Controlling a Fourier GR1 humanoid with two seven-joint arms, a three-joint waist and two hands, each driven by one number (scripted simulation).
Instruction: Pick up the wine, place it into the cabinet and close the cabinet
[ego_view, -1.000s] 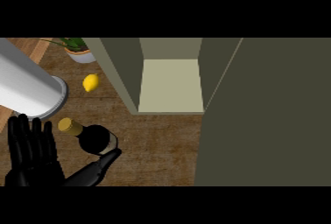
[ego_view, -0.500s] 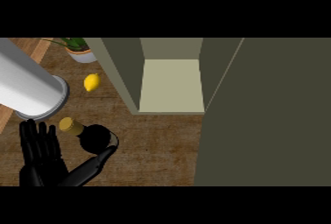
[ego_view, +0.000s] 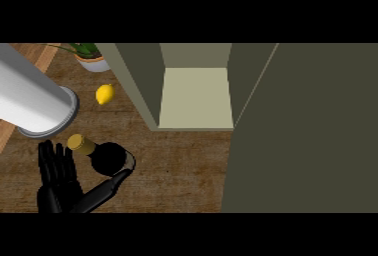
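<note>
The wine bottle (ego_view: 112, 158) stands on the wooden counter at lower left. It is dark, with a yellow cap (ego_view: 79, 142) leaning toward the upper left. My left hand (ego_view: 60, 179) is just left of it, open with its fingers straight. Its thumb (ego_view: 111, 184) stretches out under the bottle's near side and touches it. The cabinet (ego_view: 196, 95) is open, showing a pale shelf inside. Its dark door (ego_view: 303, 130) swings out and fills the right side of the view. My right hand does not show.
A big white cylinder (ego_view: 29, 100) lies at the left edge, close above the bottle. A lemon (ego_view: 105, 93) rests beside the cabinet's left wall (ego_view: 136, 85), and a potted plant (ego_view: 88, 55) stands at the back left.
My left hand has slid a little to the right, closer to the bottle, and its thumb now reaches the bottle's base. The bottle and cabinet door have not moved.
</note>
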